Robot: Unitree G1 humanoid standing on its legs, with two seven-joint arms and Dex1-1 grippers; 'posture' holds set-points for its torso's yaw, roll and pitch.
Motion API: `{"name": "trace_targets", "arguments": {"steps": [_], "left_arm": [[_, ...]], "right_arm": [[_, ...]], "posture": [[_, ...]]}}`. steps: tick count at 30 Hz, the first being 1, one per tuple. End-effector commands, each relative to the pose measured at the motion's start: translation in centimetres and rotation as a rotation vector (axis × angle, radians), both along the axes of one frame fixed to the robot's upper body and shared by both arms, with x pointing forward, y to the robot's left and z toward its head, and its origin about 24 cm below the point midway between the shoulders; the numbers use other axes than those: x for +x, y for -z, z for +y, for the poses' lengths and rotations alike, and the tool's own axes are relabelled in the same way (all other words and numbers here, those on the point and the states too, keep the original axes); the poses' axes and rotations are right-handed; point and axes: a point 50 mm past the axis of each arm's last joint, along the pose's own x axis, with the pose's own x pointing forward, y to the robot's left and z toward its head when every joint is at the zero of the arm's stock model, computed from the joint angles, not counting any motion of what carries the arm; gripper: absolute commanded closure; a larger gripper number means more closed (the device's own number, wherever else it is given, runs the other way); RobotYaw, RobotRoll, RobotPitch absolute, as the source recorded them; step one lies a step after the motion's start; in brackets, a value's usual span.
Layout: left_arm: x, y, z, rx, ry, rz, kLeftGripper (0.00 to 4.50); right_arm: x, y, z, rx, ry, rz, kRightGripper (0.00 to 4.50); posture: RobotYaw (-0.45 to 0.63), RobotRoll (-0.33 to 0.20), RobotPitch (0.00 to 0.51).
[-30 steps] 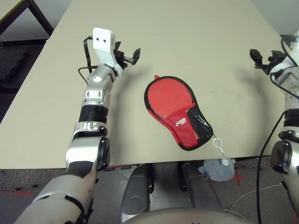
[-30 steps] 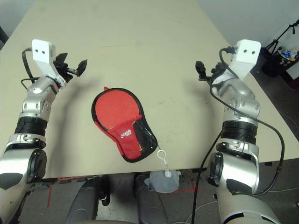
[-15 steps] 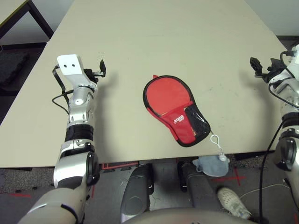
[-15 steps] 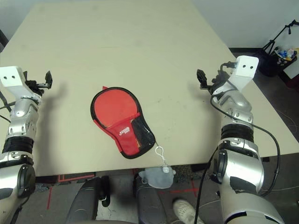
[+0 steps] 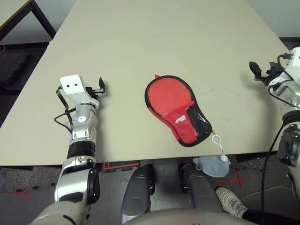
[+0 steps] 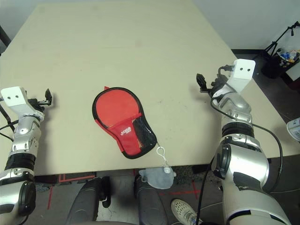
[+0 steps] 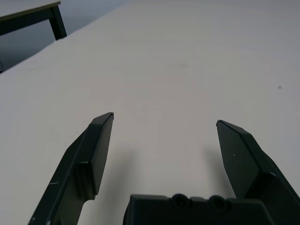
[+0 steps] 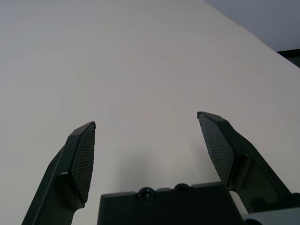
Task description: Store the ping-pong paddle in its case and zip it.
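Since the case point(image 5: 178, 111) is lying shut around the ping-pong paddle in the centre of the frame, zip trim running round its rim, I am judging that my job now is simply checking the zip without dragging it toward the table point(image 5: 154, 42) edge. My left gripper point(image 5: 100, 87) is hanging at centre-left and my right gripper point(image 5: 257, 71) at the right edge, both spread wide, holding nothing, well apart from it.

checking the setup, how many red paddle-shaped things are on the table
1: the case lies near the table's front edge, between the two arms, narrow end toward the robot. The ping-pong paddle is not separately visible; it may be hidden inside.
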Motion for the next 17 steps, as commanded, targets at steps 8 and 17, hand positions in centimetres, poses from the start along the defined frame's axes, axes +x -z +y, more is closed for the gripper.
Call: {"name": "trace_targets", "arguments": {"steps": [8,17], "left_arm": [[0.8,-0.5,-0.2,0.008,0.007,-0.014,0.00],[-0.1,-0.7,0.6,0.033,-0.003,-0.024,0.00]], "right_arm": [[0.3,1.0,0.9,0.026,0.006,0.011,0.02],[0.2,1.1,0.7,0.012,-0.003,0.029,0.02]], "posture": [[-0.02,0.000,0.166],[0.01,0.000,0.198]]}}
